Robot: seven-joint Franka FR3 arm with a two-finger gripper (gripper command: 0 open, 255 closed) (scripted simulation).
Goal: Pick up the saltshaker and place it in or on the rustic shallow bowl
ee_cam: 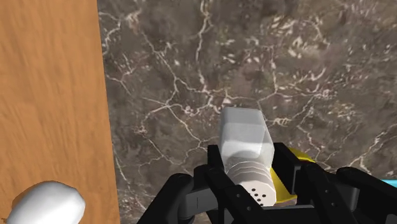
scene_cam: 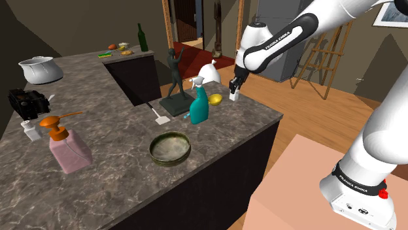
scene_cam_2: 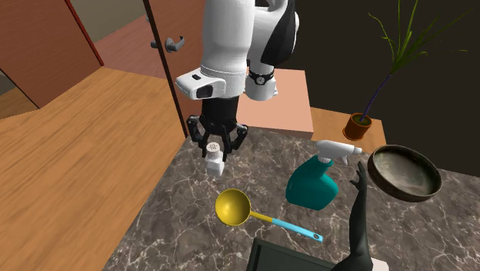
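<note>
Marbled brown-grey stone table (scene_cam: pixel 111 189), shoulder view: fills the left and middle of the frame, with one corner reaching the middle right.
Jaws, shoulder view: black, in the upper middle of the frame, clamped on the white square-bodied saltshaker (scene_cam: pixel 234 96) above the table's far edge.
Bowl, shoulder view: a round, shallow, dull-green bowl (scene_cam: pixel 170 147) sits on the table at lower centre, well apart from the saltshaker. A teal spray bottle (scene_cam: pixel 199 106) and a yellow ladle (scene_cam: pixel 215 99) lie between them.
Saltshaker (scene_cam_2: pixel 215 159), second exterior view: upright, left of centre, with the jaws gripping its ribbed cap. It is near the table edge that borders the wooden floor (scene_cam_2: pixel 69 154). Whether its base touches the table cannot be told.
Bowl (scene_cam_2: pixel 404 172), second exterior view: at the right of the frame, just beyond the spray bottle (scene_cam_2: pixel 313 185). The ladle (scene_cam_2: pixel 233 206) lies below centre, near the saltshaker.
Jaws, wrist view: pressed against both sides of the saltshaker (ee_cam: pixel 245 143) at its holed, ribbed cap. The white body points away from the hand over the table (ee_cam: pixel 254 57), and the floor (ee_cam: pixel 51 95) runs alongside.
</note>
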